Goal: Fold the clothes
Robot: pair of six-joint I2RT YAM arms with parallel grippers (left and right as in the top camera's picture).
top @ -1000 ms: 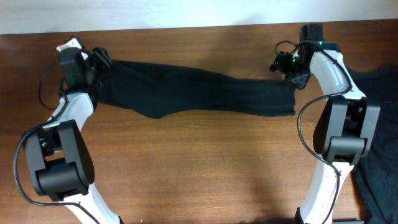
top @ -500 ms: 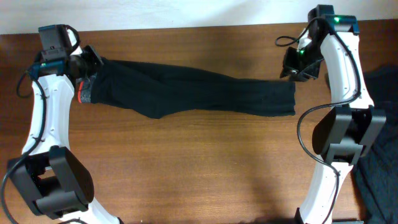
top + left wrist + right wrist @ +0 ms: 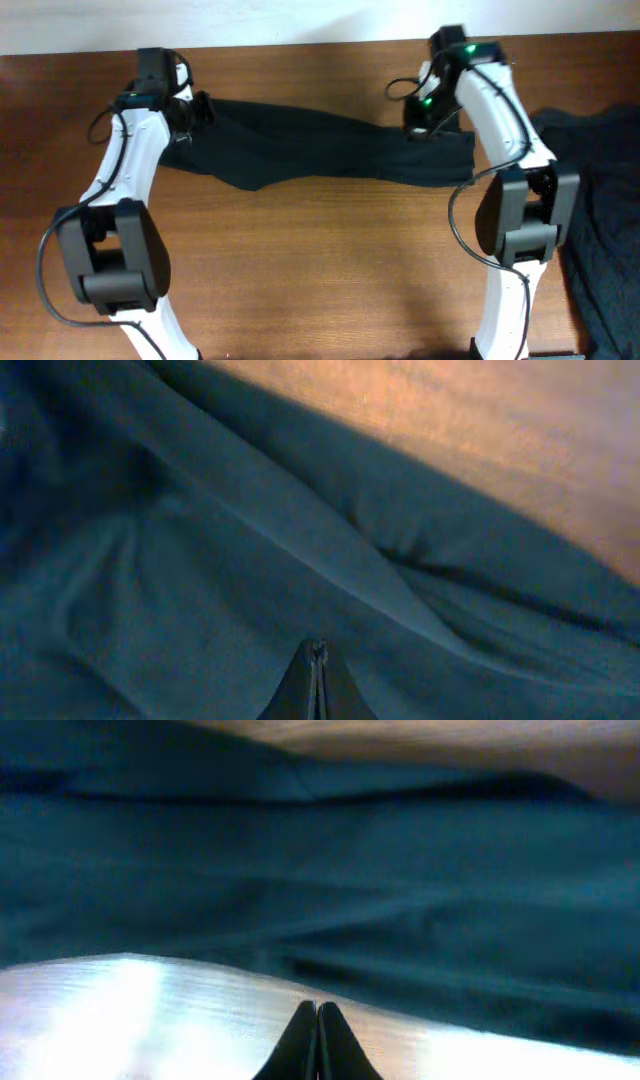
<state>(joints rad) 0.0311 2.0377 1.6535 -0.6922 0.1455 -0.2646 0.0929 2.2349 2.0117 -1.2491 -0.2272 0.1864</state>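
Note:
The clothes, a pair of long black trousers (image 3: 320, 150), lie stretched left to right across the far half of the wooden table (image 3: 320, 270). My left gripper (image 3: 197, 110) is over their left end. In the left wrist view it (image 3: 317, 647) is shut, tips just above the rumpled fabric (image 3: 250, 560), with no cloth seen pinched. My right gripper (image 3: 418, 118) is at the trousers' right end, by their far edge. In the right wrist view it (image 3: 317, 1008) is shut over bare shiny table (image 3: 150, 1010), with the dark cloth (image 3: 350, 870) lying just beyond its tips.
A dark rumpled heap of garments (image 3: 600, 200) covers the table's right edge, beside the right arm's base (image 3: 520, 215). The left arm's base (image 3: 105, 255) stands at the front left. The table's back edge meets a pale wall (image 3: 300, 20).
Both arms have swung inward from the trousers' outer ends to above the cloth. Both grippers have gone from open to shut. The trousers' left end now reaches less far left.

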